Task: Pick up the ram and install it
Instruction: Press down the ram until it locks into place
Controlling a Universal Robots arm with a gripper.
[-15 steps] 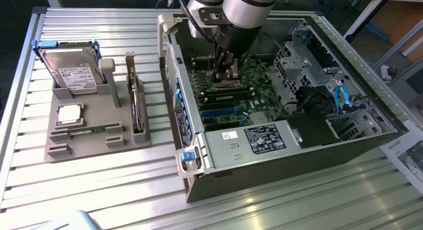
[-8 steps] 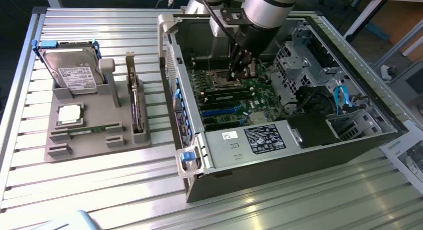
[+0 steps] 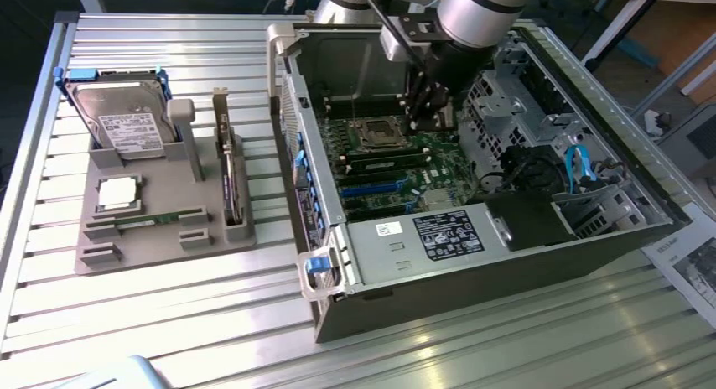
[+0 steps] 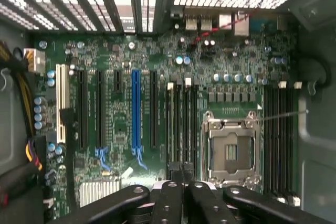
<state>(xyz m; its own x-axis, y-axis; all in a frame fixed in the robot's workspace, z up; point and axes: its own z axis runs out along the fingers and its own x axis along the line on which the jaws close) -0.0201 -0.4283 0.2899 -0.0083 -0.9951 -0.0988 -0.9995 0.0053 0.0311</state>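
Observation:
The ram (image 3: 157, 219) looks like the thin green strip lying in a front slot of the grey holder (image 3: 168, 246), at the exterior view's left. My gripper (image 3: 431, 121) is far from it, inside the open computer case (image 3: 470, 263). It hangs over the motherboard (image 3: 386, 167) beside the open CPU socket (image 3: 378, 133). In the wrist view my gripper (image 4: 181, 184) is shut, its black fingers (image 4: 168, 198) pressed together with nothing between them. They hover above the dark memory slots (image 4: 181, 124) next to the CPU socket (image 4: 231, 148). I cannot tell whether any slot holds a stick.
The holder also carries a hard drive (image 3: 126, 121), a square silver CPU chip (image 3: 117, 194) and an upright dark expansion card (image 3: 230, 184). Drive cages (image 3: 526, 95) and blue cables (image 3: 576, 167) crowd the case at the exterior view's right. Everything rests on a ribbed metal table (image 3: 168, 322).

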